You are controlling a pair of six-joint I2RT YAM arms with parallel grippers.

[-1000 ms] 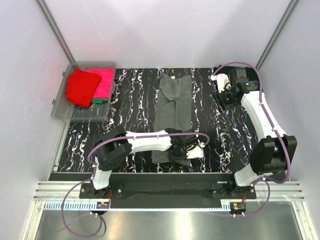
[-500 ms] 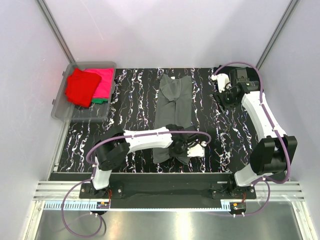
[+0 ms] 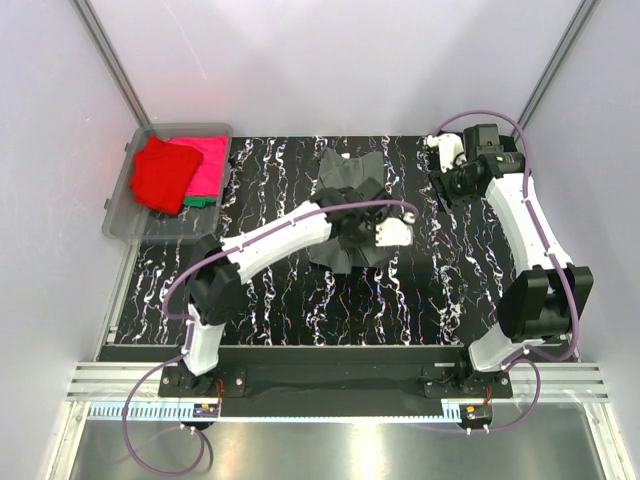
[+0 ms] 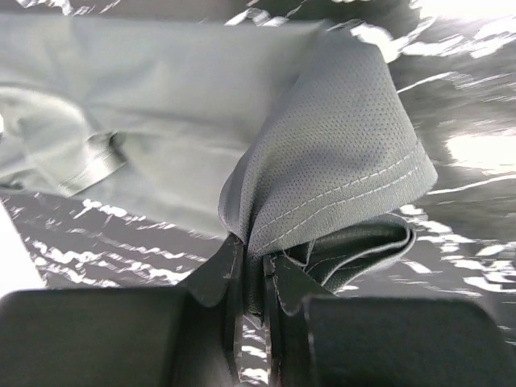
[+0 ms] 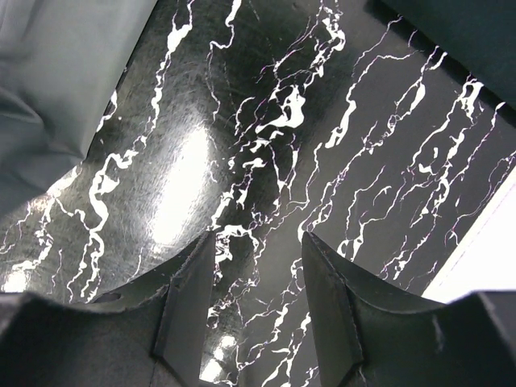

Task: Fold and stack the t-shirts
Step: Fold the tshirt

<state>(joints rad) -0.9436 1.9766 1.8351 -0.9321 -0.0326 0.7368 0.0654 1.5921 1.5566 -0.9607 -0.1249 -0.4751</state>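
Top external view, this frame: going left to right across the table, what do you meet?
Clear bin, holding the red t-shirt and then the pink t-shirt → dark grey t-shirt, bunched up mid-table → right gripper, open over the table.

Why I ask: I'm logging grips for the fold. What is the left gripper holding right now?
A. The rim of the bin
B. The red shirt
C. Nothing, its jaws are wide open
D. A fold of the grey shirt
D: the left wrist view shows the left gripper shut on a bunched fold of the grey shirt, with the stitched hem pinched between its jaws.
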